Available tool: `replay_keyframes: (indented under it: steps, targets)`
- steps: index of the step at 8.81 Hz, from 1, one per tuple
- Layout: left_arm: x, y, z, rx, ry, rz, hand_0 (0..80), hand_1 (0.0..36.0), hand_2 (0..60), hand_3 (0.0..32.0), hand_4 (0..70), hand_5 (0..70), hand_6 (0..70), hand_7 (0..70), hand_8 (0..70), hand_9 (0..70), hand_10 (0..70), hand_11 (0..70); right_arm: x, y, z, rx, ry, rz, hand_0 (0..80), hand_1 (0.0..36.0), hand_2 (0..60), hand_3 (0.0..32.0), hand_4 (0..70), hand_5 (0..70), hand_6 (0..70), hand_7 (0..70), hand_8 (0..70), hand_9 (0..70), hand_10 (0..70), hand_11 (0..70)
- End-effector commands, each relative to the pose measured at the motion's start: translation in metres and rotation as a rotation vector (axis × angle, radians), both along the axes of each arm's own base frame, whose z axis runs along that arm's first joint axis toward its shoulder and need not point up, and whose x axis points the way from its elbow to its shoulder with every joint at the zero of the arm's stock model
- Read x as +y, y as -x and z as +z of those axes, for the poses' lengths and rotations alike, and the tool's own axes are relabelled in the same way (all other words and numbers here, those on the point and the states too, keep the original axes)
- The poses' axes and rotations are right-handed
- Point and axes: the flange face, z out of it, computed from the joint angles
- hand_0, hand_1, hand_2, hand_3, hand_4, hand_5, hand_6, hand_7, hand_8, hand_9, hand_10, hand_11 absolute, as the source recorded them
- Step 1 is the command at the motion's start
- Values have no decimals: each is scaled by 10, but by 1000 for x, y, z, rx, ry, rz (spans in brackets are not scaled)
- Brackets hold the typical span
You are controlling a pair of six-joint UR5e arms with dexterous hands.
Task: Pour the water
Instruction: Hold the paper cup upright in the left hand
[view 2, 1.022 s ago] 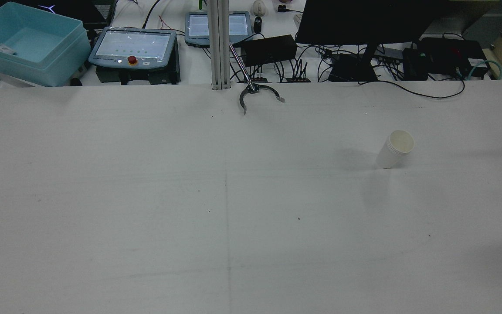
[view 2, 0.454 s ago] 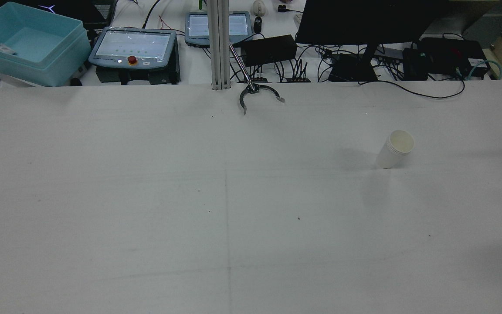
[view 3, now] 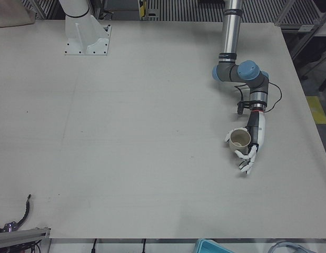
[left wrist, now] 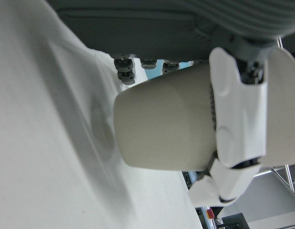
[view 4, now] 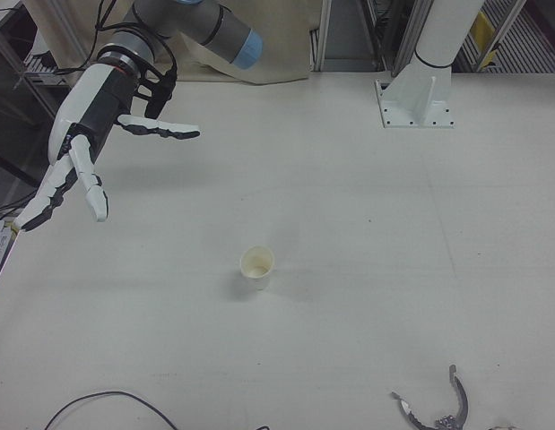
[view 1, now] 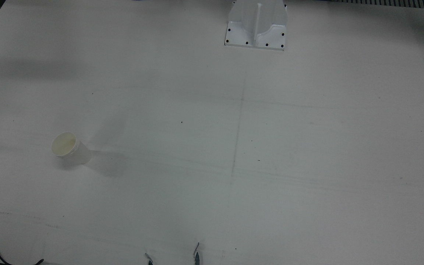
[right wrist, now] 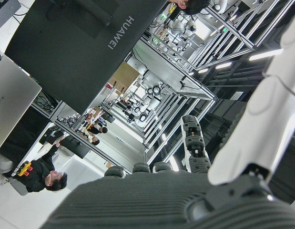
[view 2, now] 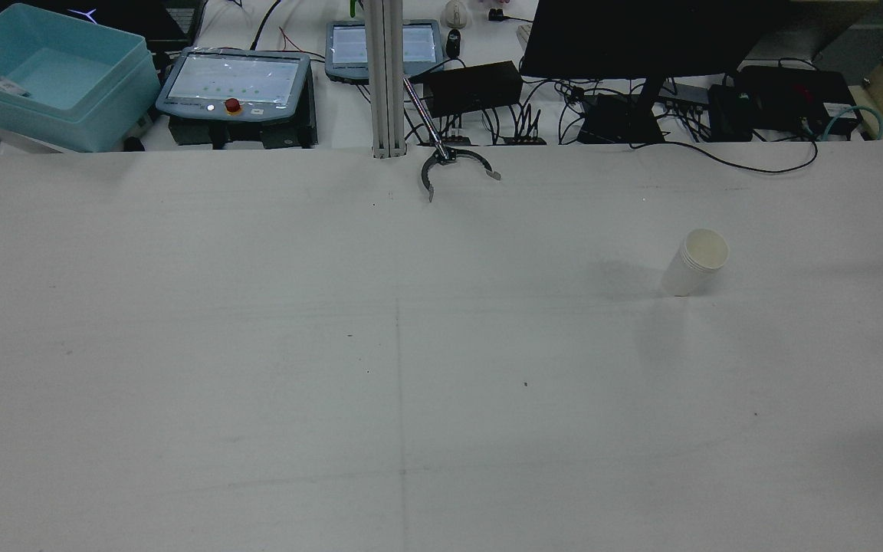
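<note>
Rear view – white table (view 2: pixel 257 345), monitor (view 2: pixel 641 38)

A cream, possibly off-white, paper cup (view 4: pixel 257 266) is being shown on the plain white table (view 4: pixel 367 233). The right hand (view 4: pixel 93 143) is being rendered white with black segments; a turquoise bin (view 2: pixel 50 77) is being displayed.

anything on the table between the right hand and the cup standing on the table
Nothing: in the right-front view the open right hand hangs up-left of the standing cup, with only bare table between them.
</note>
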Motion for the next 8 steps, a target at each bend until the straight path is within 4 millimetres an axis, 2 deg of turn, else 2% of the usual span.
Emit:
replay_keyframes:
  steps: [1, 2, 3, 4, 5, 6, 7, 8]
  targets:
    - [-6, 6, -45, 34, -43, -70, 800, 360, 600, 0, 470, 700, 53, 249, 41, 72, 109, 203, -4, -4, 23, 3, 42, 10, 478, 56, 0, 18, 116, 50, 0, 0, 17, 16, 0, 0]
    - [-8, 5, -55, 40, -53, -70, 800, 360, 600, 0, 472, 700, 52, 246, 39, 69, 104, 197, -9, 0, 30, 10, 55, 6, 476, 55, 0, 20, 115, 51, 0, 0, 19, 19, 0, 0]
    - [-8, 5, -60, 41, -54, -69, 800, 360, 600, 0, 501, 700, 69, 260, 45, 76, 107, 201, -15, 4, 28, 12, 51, 0, 476, 51, 0, 22, 115, 53, 0, 0, 22, 24, 0, 0]
    - [-8, 5, -60, 41, -54, -69, 797, 360, 600, 0, 551, 700, 82, 266, 45, 76, 103, 190, -16, 5, 37, 12, 70, -1, 476, 50, 0, 26, 110, 53, 0, 0, 22, 24, 0, 0]
    - [-8, 5, -60, 42, -54, -69, 572, 360, 600, 0, 630, 700, 101, 265, 42, 70, 96, 166, -15, 3, 37, 7, 69, 1, 476, 50, 0, 30, 104, 50, 0, 0, 23, 25, 0, 0]
    - [-8, 4, -60, 42, -54, -67, 494, 360, 600, 0, 693, 700, 117, 263, 41, 66, 90, 149, -15, 3, 36, 1, 67, -1, 476, 50, 0, 34, 100, 50, 0, 0, 22, 24, 0, 0]
    - [-8, 6, -60, 45, -53, -68, 458, 360, 600, 0, 700, 700, 124, 255, 36, 58, 86, 138, -14, 3, 34, -2, 62, -1, 476, 52, 0, 36, 99, 50, 0, 0, 21, 21, 0, 0]
    - [4, 12, -52, 44, -51, -67, 432, 358, 600, 0, 700, 700, 130, 255, 36, 56, 85, 135, -15, 3, 33, -2, 59, -2, 477, 52, 0, 32, 101, 52, 0, 0, 20, 20, 0, 0]
